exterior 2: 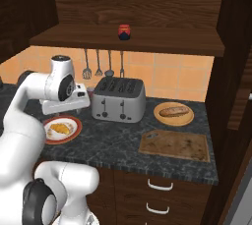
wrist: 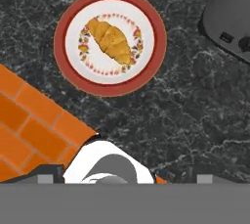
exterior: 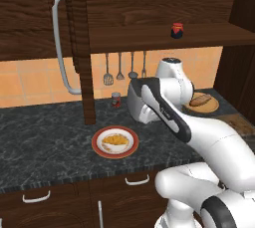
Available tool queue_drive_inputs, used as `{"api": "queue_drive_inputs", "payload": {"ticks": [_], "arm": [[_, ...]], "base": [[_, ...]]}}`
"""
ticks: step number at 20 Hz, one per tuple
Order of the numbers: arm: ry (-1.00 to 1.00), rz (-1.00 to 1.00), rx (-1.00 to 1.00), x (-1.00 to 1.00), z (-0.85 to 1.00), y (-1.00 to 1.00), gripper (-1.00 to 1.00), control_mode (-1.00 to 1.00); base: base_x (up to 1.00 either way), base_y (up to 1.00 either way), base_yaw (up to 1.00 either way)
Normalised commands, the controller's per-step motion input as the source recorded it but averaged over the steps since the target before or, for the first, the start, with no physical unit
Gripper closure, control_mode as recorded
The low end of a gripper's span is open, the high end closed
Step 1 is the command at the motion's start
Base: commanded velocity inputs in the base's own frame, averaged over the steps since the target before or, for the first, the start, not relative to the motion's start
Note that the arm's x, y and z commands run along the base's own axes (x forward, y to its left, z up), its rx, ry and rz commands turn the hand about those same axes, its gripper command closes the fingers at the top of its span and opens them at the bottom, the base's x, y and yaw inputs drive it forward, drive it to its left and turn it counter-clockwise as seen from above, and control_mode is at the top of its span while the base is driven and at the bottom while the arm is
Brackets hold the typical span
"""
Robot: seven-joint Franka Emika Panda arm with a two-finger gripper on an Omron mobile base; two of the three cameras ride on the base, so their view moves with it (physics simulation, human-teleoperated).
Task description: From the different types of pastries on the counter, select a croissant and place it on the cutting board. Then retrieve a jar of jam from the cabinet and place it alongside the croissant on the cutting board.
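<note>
Two small finger tips barely peek up at the bottom of the hand view, so I cannot tell if the claw [exterior 2: 78,91] is apart or together, but it holds nothing. The hand hangs high above the counter [exterior: 45,137], looking straight down, near the toaster [exterior 2: 119,99]. The white arm bends up from the base, folds at the elbow and reaches forward over the front edge. Below the hand is the croissant [wrist: 111,39], lying in the middle of a red-rimmed plate [wrist: 73,78] near the front edge of the counter. It looks untouched, so I think no step is done yet. The cutting board [exterior 2: 174,145] lies bare near the front right corner of the counter. Just behind it, a brown bun [exterior 2: 174,110] sits on a round tan plate [exterior 2: 160,116]. The jar of jam [exterior 2: 124,32] is up on the shelf of the cabinet [exterior: 45,23], whose door is open. Both the croissant and the jar are left to move.
</note>
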Motion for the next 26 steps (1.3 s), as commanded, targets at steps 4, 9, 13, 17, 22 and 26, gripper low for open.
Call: {"api": "queue_drive_inputs", "payload": {"ticks": [4, 9, 13, 17, 22, 26], "arm": [[0.1, 0.4, 0.0, 0.01, -0.81, 0.7, -1.0, -1.0], [0.04, 0.44, 0.01, 0.12, -0.59, 0.7, -1.0, -1.0], [0.02, 0.09, 0.13, 0.15, -0.21, 0.14, -1.0, -1.0], [0.0, 0.0, 0.08, 0.4, -0.27, 0.21, -1.0, -1.0], [0.0, 0.01, 0.02, 0.14, -0.04, 0.12, -1.0, -1.0], [0.0, 0.0, 0.0, 0.4, -0.01, 0.09, -1.0, -1.0]], "base": [[0.0, 0.0, 0.0], [0.0, 0.0, 0.0], [0.0, 0.0, 0.0], [0.0, 0.0, 0.0], [0.0, 0.0, 0.0], [0.0, 0.0, 0.0]]}}
